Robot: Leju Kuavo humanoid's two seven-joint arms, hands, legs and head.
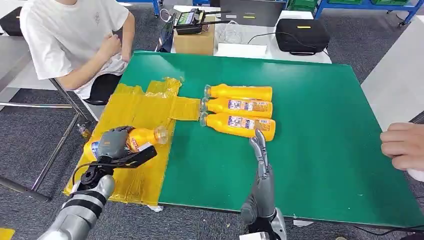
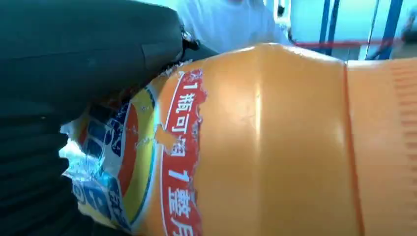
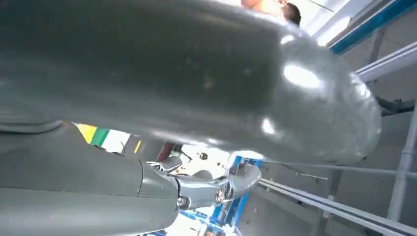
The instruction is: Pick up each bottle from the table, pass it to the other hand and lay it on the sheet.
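Here, in the head view, the left hand (image 1: 114, 145) grips an orange bottle (image 1: 142, 137) around its labelled body, holding it on its side over the yellow sheet (image 1: 145, 107), which lies crumpled across the left part of the green table (image 1: 320, 125). The bottle's clear neck end points toward the table's middle. Whether the bottle touches the sheet or hangs just above it, I cannot tell. 3 more orange bottles lie side by side near the middle of the table, necks toward the sheet: the far bottle (image 1: 240, 92), the middle bottle (image 1: 239, 106) and the near bottle (image 1: 240, 123). The right hand (image 1: 260, 155) points upward, high above the table, with its fingers stretched out straight and holding nothing, its fingertips only overlapping the near bottle's base end in this view. A person in a white shirt (image 1: 70, 35) sits beyond the sheet's far corner, and another person's hand (image 1: 402, 146) rests at the table's right edge. A cardboard box (image 1: 195, 41) and a black case (image 1: 301, 35) stand past the far edge.

In the left wrist view, the orange bottle (image 2: 275, 142) sits close against the dark grey hand (image 2: 83, 59), whose fingers wrap over its torn red, yellow and blue label (image 2: 142, 162).

In the right wrist view, the right hand's grey cover (image 3: 196, 73) and a jointed metal part (image 3: 211, 187) appear, with nothing held.
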